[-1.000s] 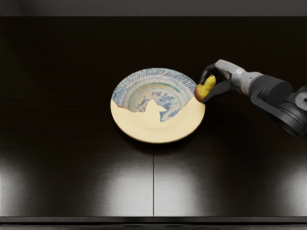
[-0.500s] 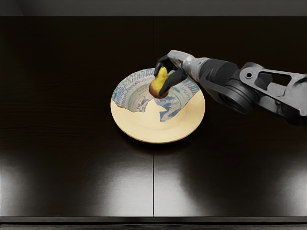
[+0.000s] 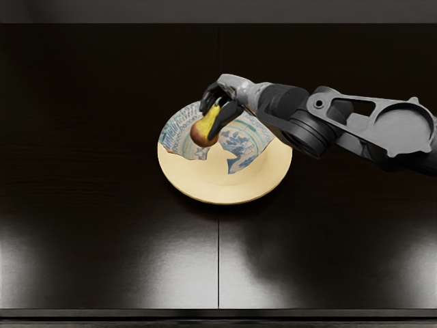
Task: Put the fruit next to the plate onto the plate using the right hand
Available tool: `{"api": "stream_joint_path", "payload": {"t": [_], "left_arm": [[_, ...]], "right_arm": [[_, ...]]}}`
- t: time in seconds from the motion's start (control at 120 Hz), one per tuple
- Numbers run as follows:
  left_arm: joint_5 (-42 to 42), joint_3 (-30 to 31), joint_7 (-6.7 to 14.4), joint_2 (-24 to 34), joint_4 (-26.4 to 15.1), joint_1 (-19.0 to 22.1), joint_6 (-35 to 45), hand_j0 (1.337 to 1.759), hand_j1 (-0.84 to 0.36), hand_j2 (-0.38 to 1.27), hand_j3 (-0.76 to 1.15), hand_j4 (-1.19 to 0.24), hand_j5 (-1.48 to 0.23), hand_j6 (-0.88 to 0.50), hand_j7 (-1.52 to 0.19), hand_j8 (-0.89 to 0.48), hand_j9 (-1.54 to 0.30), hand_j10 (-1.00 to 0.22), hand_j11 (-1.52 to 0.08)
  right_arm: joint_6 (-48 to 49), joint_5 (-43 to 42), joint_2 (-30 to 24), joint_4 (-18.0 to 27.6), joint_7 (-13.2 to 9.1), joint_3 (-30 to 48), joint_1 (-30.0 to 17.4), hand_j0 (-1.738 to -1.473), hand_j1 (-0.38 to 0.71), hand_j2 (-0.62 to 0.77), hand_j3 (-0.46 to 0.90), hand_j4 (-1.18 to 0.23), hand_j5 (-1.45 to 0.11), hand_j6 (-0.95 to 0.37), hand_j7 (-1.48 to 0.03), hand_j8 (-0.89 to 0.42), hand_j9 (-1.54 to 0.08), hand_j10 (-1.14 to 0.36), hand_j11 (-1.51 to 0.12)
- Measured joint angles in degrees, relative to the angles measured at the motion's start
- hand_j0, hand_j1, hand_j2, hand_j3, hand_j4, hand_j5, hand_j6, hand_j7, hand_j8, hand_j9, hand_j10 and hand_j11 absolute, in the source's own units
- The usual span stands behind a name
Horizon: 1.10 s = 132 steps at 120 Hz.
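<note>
A yellow and russet pear hangs over the far left part of the plate, held in my right hand. The dark fingers are curled round the pear's upper half, and the arm reaches in from the right edge across the plate's far rim. The plate is cream coloured with a blue patterned inner area and sits in the middle of the dark table. Whether the pear touches the plate cannot be told. My left arm does not show.
The dark glossy table spreads on all sides of the plate, with a seam running toward the front edge. The right forearm lies over the table at the plate's far right.
My right hand has carried the pear leftward from beside the plate's right rim to above its far left part, and the arm has stretched further into view.
</note>
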Motion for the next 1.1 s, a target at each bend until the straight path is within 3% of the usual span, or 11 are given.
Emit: {"api": "stream_joint_path", "payload": {"t": [0.217, 0.325, 0.425, 0.592, 0.7, 0.833, 1.0, 1.1], "left_arm": [[0.0, 0.0, 0.0, 0.0, 0.0, -0.29, -0.01, 1.658, 0.35, 0.0, 0.0, 0.0, 0.0, 0.0, 0.0, 0.0, 0.0, 0.0, 0.0], [0.0, 0.0, 0.0, 0.0, 0.0, -0.29, -0.01, 1.658, 0.35, 0.0, 0.0, 0.0, 0.0, 0.0, 0.0, 0.0, 0.0, 0.0, 0.0], [0.0, -0.01, 0.0, 0.0, 0.0, -0.29, -0.03, 1.658, 0.35, 0.0, 0.0, 0.0, 0.0, 0.0, 0.0, 0.0, 0.0, 0.0, 0.0], [0.0, 0.0, 0.0, 0.0, 0.0, -0.21, -0.03, 1.658, 0.35, 0.0, 0.0, 0.0, 0.0, 0.0, 0.0, 0.0, 0.0, 0.0, 0.0], [0.0, 0.0, 0.0, 0.0, 0.0, -0.2, -0.02, 1.658, 0.35, 0.0, 0.0, 0.0, 0.0, 0.0, 0.0, 0.0, 0.0, 0.0, 0.0], [0.0, -0.01, 0.0, 0.0, 0.0, -0.14, -0.02, 1.658, 0.35, 0.0, 0.0, 0.0, 0.0, 0.0, 0.0, 0.0, 0.0, 0.0, 0.0], [0.0, -0.01, 0.0, 0.0, 0.0, -0.03, -0.01, 1.658, 0.35, 0.0, 0.0, 0.0, 0.0, 0.0, 0.0, 0.0, 0.0, 0.0, 0.0], [0.01, -0.05, 0.0, 0.0, -0.17, 0.08, -0.02, 1.658, 0.35, 0.0, 0.0, 0.0, 0.0, 0.0, 0.0, 0.0, 0.0, 0.0, 0.0]], "right_arm": [[-0.04, -0.23, -0.56, -1.14, 0.12, -0.58, -0.5, -1.657, 0.37, 0.57, 0.0, -0.86, -1.16, -0.58, -1.13, -0.52, -1.14, -0.86, -1.14], [-0.11, -0.52, -0.27, -2.43, 0.12, -0.71, -0.23, -1.657, 0.11, 0.33, 0.0, -0.54, -0.73, -0.38, -0.72, -0.34, -0.72, -0.55, -0.72], [-0.16, -0.55, -0.25, -2.5, 0.03, -0.65, -0.01, -1.658, -0.05, 0.2, 0.0, -0.35, -0.46, -0.25, -0.45, -0.22, -0.46, -0.35, -0.46], [-0.17, 0.41, -2.29, 0.23, -0.01, -0.33, 0.43, -1.658, -0.2, 0.09, 0.0, -0.17, -0.23, -0.13, -0.22, -0.12, -0.22, -0.17, -0.22], [0.71, 4.87, -7.3, 5.84, 0.06, 0.2, 0.37, -1.658, -0.25, 0.05, 0.0, -0.11, -0.15, -0.09, -0.15, -0.08, -0.15, -0.11, -0.15], [17.16, 18.29, -17.77, 11.73, 0.06, 4.44, -0.36, -1.658, -0.28, 0.02, 0.0, -0.07, -0.1, -0.06, -0.1, -0.06, -0.1, -0.07, -0.1], [37.73, 34.44, -27.16, 13.69, -0.03, 6.73, -1.24, -1.658, -0.3, 0.01, 0.0, -0.05, -0.07, -0.04, -0.06, -0.04, -0.07, -0.05, -0.06], [44.4, 41.44, -31.92, 13.94, -0.08, 6.89, -1.86, -1.658, -0.3, 0.0, 0.0, -0.04, -0.06, -0.04, -0.06, -0.04, -0.06, -0.04, -0.06]]}}
